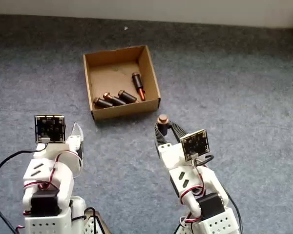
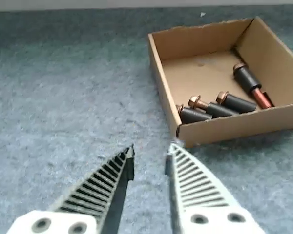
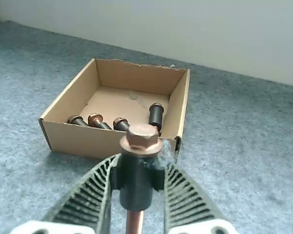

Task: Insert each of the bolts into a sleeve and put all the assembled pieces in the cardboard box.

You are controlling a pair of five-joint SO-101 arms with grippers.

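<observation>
**High view.** The cardboard box (image 1: 112,78) lies open in the upper middle of the frame on the grey tabletop (image 1: 244,87). Four assembled pieces (image 1: 115,99) rest on its floor. Three lie side by side along the lower-left wall, with their heads toward the upper left. The fourth piece (image 1: 137,84) lies apart near the right wall, its copper shank sticking out of its dark cover toward the lower edge.

The right hand (image 1: 167,127) is at lower centre, just outside the box's lower-right corner. The left hand (image 1: 78,132) is at lower left, below the box's lower-left corner and apart from it.

**Right wrist view.** The right hand (image 3: 136,168) is clamped on a fifth piece. Its fingers (image 3: 100,185) press both sides of the dark sleeve (image 3: 136,187). The head of the bolt (image 3: 140,139) stands above the sleeve, and the copper shank shows beneath it. The box (image 3: 102,141) sits just beyond.

**Left wrist view.** The left hand (image 2: 151,148) holds nothing, and a narrow gap separates its two tips. They point toward the near corner of the box (image 2: 234,129).
</observation>
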